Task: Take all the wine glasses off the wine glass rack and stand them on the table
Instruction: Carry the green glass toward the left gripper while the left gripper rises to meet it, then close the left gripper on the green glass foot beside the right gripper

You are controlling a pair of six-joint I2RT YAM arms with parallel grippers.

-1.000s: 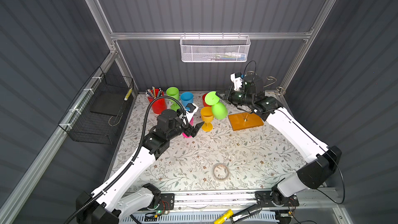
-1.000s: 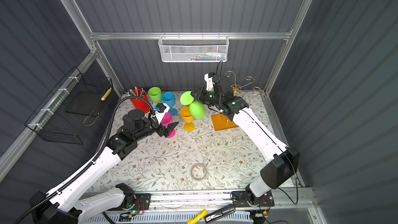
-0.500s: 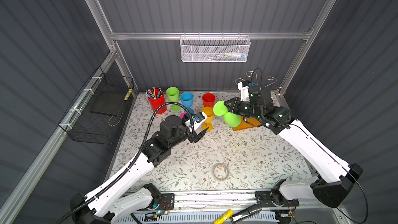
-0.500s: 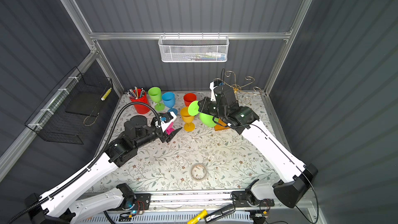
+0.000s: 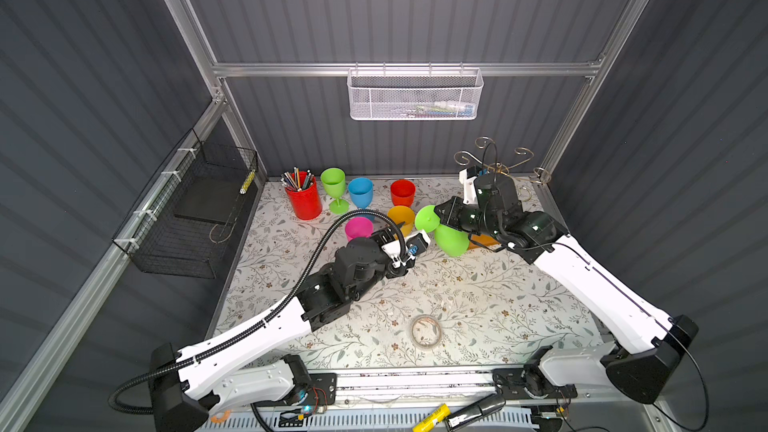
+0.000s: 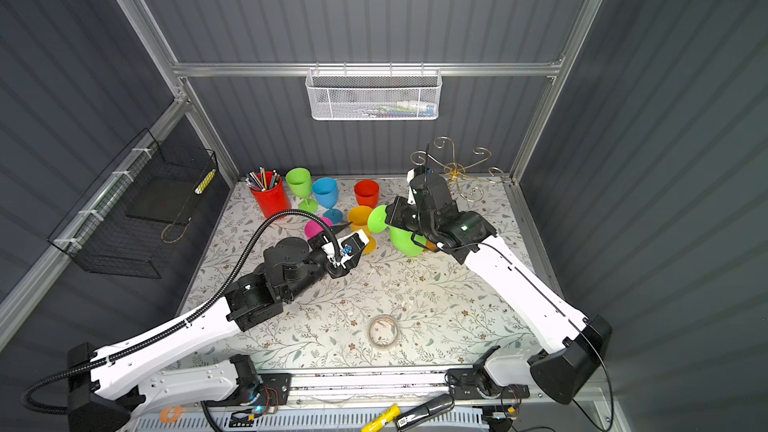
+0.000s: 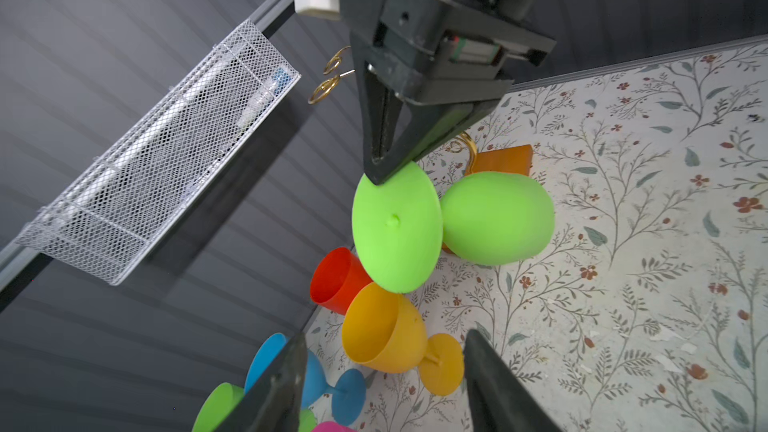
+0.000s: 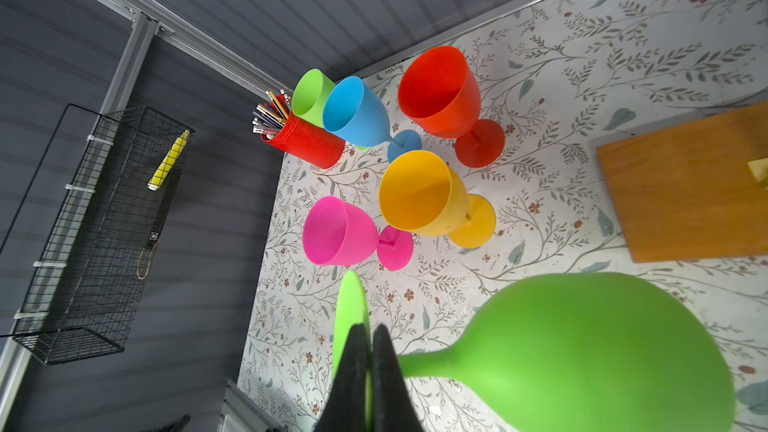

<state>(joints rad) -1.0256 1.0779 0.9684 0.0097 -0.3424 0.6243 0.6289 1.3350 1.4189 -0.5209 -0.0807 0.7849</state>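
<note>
Green wine glass (image 5: 451, 241) hangs tilted at 8 o'clock of the wine glass rack (image 5: 496, 168), right fingers (image 8: 353, 367) pinching only its foot rim. It may swivel or slip onto the orange wine glass (image 5: 401, 216) at 9 o'clock. Left fingers (image 7: 282, 388) stand apart, empty.

The left arm (image 5: 249, 338) and right arm (image 5: 594, 292) have white shells between black joints, a ribbed black hose (image 5: 328, 238) runs along the left, and a thin black cable (image 5: 705, 388) trails the right.
</note>
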